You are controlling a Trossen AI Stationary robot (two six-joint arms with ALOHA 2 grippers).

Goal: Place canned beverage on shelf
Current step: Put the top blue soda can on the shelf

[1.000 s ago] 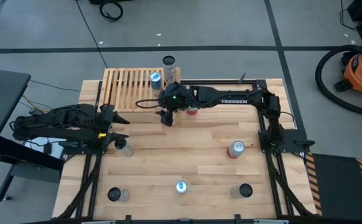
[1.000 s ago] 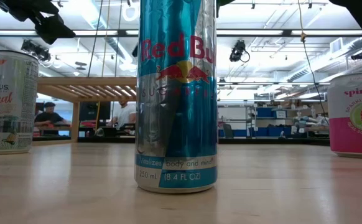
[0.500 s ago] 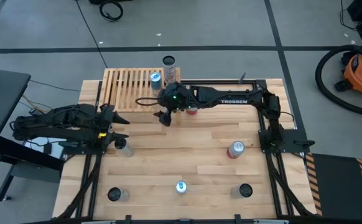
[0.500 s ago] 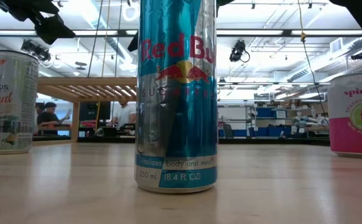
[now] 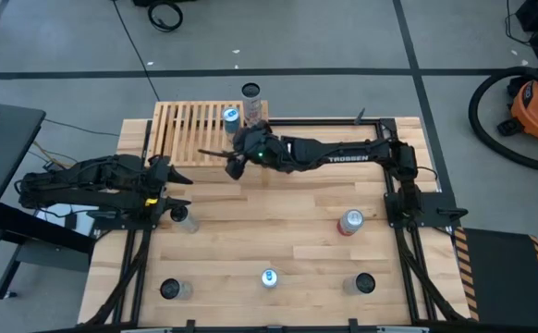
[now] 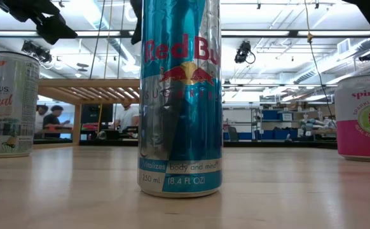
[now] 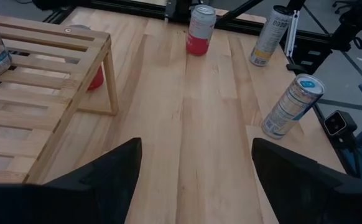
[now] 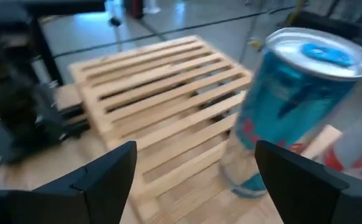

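Your right gripper (image 5: 233, 167) has swung left since the earlier frames and now hangs at the lower edge of the shelf (image 5: 195, 129), fingers spread wide and holding nothing. The blue can (image 5: 231, 117) stands upright on the shelf's slats in the upper middle of the high view, with a second can (image 5: 251, 94) above it at the shelf's top right corner.

Only the right wrist view shows you that blue can (image 8: 287, 106) close up, standing clear of the fingers (image 8: 100, 174). The left wrist view shows the left fingers (image 7: 100, 180) apart and empty, and a red can (image 7: 94, 78) beside the shelf (image 7: 44, 81).

The left gripper (image 5: 178, 190) waits at the middle left of the high view.

The low view alone gives you the room: ceiling lights, shelving, and people seated behind a tall blue can (image 6: 180, 95) on the plank table (image 6: 185, 203).
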